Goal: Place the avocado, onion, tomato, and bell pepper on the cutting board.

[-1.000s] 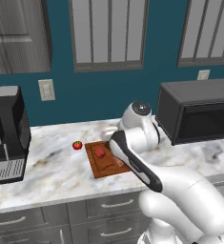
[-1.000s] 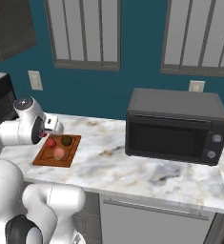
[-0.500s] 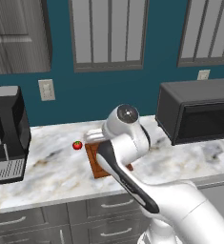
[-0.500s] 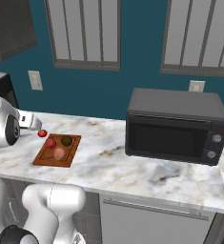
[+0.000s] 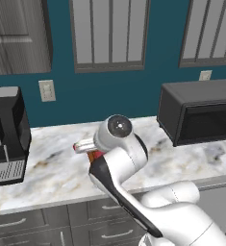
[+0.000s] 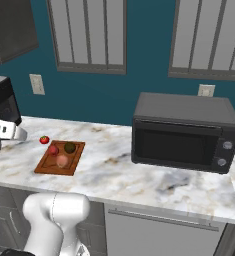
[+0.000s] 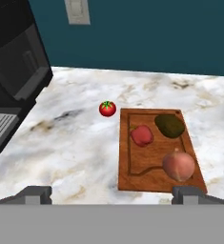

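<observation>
Setting: we look over a marble counter (image 7: 75, 143) against a teal wall, with a black coffee machine (image 7: 13, 71) at one end and a dark microwave (image 6: 184, 132) at the other.
Cutting board: the reddish-brown cutting board (image 7: 147, 174) lies flat on the counter.
On the board: the bell pepper (image 7: 141, 135), the avocado (image 7: 169, 125) and the onion (image 7: 178, 166) sit on it, each apart from the others.
Tomato: the tomato (image 7: 107, 108) rests on the bare counter just beside the board's far corner, on the coffee machine side.
Gripper: our gripper (image 7: 112, 194) hangs above the counter with its jaws spread wide and nothing between them.
Step in hand: we judge that fetching the tomato is what remains.
Doing it well: we should centre the spread jaws over the tomato, come straight down, close gently since it is round and may roll, then set it on free wood clear of the pepper.
</observation>
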### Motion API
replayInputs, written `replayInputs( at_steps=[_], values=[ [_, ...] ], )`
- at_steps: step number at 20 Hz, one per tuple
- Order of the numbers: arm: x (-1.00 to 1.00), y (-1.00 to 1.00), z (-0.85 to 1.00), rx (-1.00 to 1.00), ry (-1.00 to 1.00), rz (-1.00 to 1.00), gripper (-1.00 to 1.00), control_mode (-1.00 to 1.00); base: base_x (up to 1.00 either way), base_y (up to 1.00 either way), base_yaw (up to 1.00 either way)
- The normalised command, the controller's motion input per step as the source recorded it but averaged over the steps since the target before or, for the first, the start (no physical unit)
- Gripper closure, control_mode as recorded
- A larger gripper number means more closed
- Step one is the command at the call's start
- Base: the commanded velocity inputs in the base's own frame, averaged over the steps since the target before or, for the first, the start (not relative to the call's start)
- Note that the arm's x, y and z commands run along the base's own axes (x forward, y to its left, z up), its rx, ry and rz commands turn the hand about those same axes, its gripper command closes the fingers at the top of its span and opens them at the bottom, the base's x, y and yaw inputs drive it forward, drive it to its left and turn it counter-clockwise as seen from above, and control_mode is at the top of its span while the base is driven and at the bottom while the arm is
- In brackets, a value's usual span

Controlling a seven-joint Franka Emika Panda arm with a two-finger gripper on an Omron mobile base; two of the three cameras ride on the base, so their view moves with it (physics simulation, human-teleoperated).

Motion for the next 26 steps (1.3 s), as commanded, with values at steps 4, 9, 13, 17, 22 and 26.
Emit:
replayInputs(
  at_steps=[4, 9, 13, 17, 22, 26],
  values=[
    [0.04, 0.21, 0.0, 0.0, 0.0, 0.0, -1.0, -1.0, 0.0, 0.0, 0.0],
    [0.14, 0.16, 0.02, 0.0, 0.03, 0.0, -1.0, -1.0, 0.0, 0.0, 0.0],
    [0.31, 0.01, 0.16, 0.01, 0.15, 0.03, -1.0, -1.0, 0.0, 0.0, 0.0],
    [0.33, 0.0, 0.04, 0.0, 0.11, 0.06, -1.0, -1.0, 0.0, 0.0, 0.0],
    [0.3, 0.0, 0.0, 0.0, 0.06, 0.04, -1.0, -1.0, 0.0, 0.0, 0.0],
    [0.26, 0.0, 0.0, 0.0, 0.0, 0.06, -1.0, -1.0, 0.0, 0.0, 0.0]
  ],
)
